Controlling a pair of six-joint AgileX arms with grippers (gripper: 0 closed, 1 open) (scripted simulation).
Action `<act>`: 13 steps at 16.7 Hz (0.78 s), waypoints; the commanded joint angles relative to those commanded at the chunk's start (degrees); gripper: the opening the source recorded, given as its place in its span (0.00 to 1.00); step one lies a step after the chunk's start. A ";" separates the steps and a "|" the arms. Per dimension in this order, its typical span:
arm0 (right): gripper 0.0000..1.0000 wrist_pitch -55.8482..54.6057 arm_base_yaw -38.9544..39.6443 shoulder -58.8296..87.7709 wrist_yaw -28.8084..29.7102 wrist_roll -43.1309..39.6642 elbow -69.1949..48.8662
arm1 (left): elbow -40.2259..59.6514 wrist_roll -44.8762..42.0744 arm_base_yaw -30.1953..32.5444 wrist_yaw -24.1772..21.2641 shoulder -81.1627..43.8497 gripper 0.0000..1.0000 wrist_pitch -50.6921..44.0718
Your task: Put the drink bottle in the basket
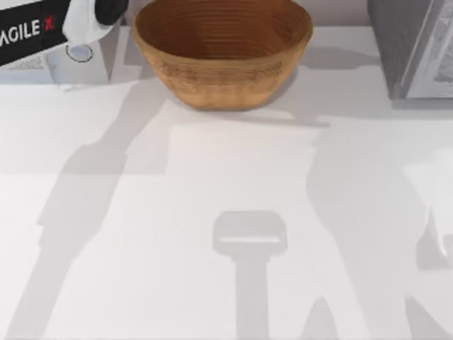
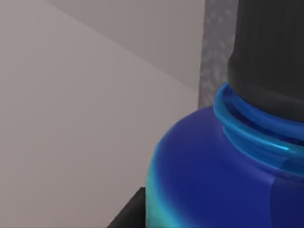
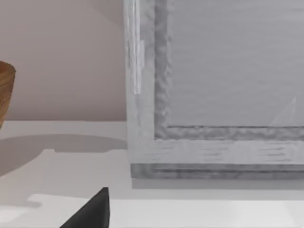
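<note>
White surface bare across its middle. Wicker basket at twelve o'clock, upright, nothing visible inside. Grey framed block at one o'clock, by the right arm. Left arm high at eleven o'clock, just beside the basket's rim. Drink bottle pressed close to the left wrist camera, blue shoulder and black cap up, seemingly carried by the left end effector; closed or not, cannot tell. Right end effector likewise. Probably light, stiff, smooth-skinned and slippery: best gripped round the body, below the shoulder.
</note>
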State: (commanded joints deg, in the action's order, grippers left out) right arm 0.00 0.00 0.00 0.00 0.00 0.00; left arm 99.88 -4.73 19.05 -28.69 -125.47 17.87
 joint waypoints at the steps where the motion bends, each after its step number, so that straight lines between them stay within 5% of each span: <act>1: 1.00 0.00 0.00 0.00 0.00 0.00 0.00 | 0.00 0.00 0.00 0.00 0.00 0.45 0.00; 8: 1.00 0.00 0.00 0.00 0.00 0.00 0.00 | 0.00 0.00 0.00 0.00 0.00 0.98 0.00; 13: 1.00 0.00 0.00 0.00 0.00 0.00 0.00 | 0.00 0.00 0.00 0.00 0.00 1.00 0.00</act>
State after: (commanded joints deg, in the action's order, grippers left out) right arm 0.00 0.00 0.00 0.00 0.00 0.00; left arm 99.88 -4.73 19.05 -28.69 -125.47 17.87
